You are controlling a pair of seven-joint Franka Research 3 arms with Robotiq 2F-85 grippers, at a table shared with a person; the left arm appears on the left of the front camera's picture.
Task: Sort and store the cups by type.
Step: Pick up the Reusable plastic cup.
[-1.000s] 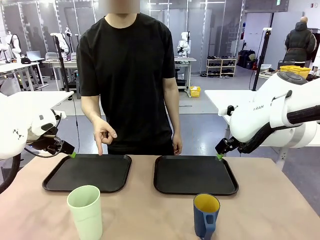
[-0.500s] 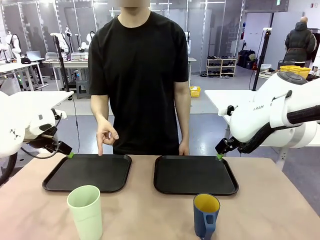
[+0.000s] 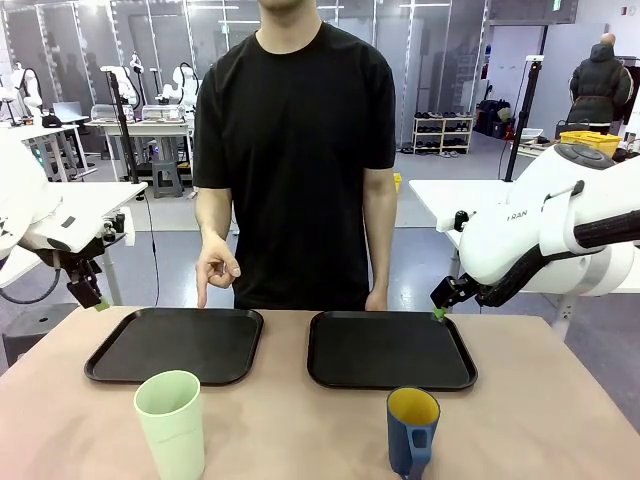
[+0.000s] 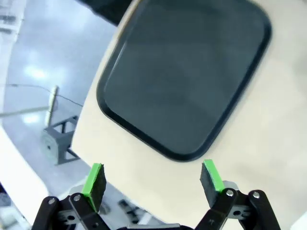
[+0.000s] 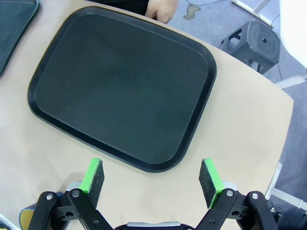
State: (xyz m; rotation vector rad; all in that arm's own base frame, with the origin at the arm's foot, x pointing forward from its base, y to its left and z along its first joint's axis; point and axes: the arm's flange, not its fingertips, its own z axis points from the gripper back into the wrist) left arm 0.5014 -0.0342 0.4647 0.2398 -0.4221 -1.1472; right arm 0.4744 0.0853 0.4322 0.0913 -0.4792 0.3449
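Left claw (image 4: 153, 178), right claw (image 5: 152, 178) both gaping wide, holding nothing. Pale green tumbler (image 3: 170, 420) standing on tabletop (image 3: 300, 430) before left tray (image 3: 175, 346), blue mug (image 3: 412, 432) before right tray (image 3: 390, 350). Person's hand (image 3: 215, 270) pointing at left tray. Likely next: approaching tumbler sideways, squeezing mid-wall gently

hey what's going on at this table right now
Nothing is being handled yet. A pale green tumbler and a dark blue mug stand on the table, nearer the camera than the left tray and right tray; neither cup is in a tray. The person's hand points down at the left tray's far edge. The left gripper and right gripper are open and hold nothing.
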